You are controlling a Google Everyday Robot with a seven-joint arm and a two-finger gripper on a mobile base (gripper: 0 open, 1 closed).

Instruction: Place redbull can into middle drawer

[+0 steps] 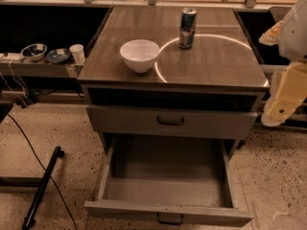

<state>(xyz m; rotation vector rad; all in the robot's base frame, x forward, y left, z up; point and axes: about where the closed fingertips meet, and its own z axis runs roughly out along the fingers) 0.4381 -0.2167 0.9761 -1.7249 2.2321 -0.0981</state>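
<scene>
The table [216,61] is the biggest obstacle. Its front edge and the closed, shallower drawer front [144,121] stick out over the back part of where I have to go. If I bring a load straight down from the top, I could catch it on that front edge.

The middle drawer [168,213] is pulled out below the front edge and nothing lies in it. Its walls are tall and its floor is deep. If I let go too high, I judge the can would fall over or clip the front wall.

My fingers [280,104] hang off the table's right edge, near the front right corner, and hold nothing. They are spread wide apart.

The white bowl [139,54] sits toward the front left. It is well apart from my likely line in from the right, so I rate it a small risk.

The redbull can [187,28] stands upright near the middle of the table. It is slim and tall, so an off-centre approach or a brush against it would probably tip it and send it rolling.
</scene>
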